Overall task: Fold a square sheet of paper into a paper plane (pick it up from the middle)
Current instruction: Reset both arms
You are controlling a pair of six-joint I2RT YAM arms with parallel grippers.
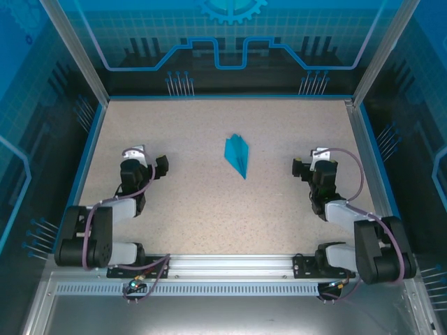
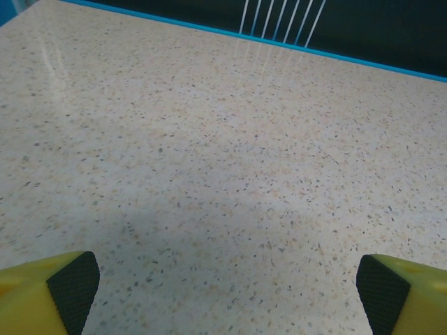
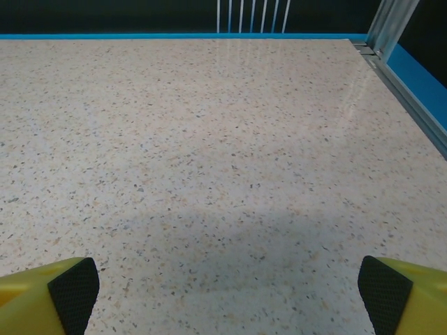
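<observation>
Item inspected: the paper plane (image 1: 237,155), bright cyan-blue, a slim pointed dart with a centre crease. The narrow tip appears to point toward the near edge.
Location: flat on the speckled worktop (image 1: 209,209), near its middle, between the two arms and well apart from both.
Left gripper (image 1: 162,166): low on its own side of the worktop, jaws spread wide with nothing between them. In the wrist view the black pads (image 2: 73,287) sit at the lower corners with bare worktop between.
Right gripper (image 1: 300,168): mirrored posture on the opposite side, jaws likewise wide apart and empty. Its pads (image 3: 73,289) frame bare surface.
Task status (judgement): folding appears complete, as the paper lies as a finished dart.
Weight (judgement): very light; a brush from a passing arm could shift it.
Stiffness (judgement): thin sheet, firmer along the stacked folds and centre crease, limp at the wing edges.
Surface (judgement): smooth paper on a smooth worktop, so it is likely to slide rather than lift if pushed from one side.
Fragility (judgement): marks easily; a hard pinch on a wing would dent or open the fold.
Recommended hold (judgement): at the middle, across the centre crease where the layers are thickest, coming from above with a light closure.
Risk (judgement): the edges lie flush with the worktop, so a fingertip may skid over them.
</observation>
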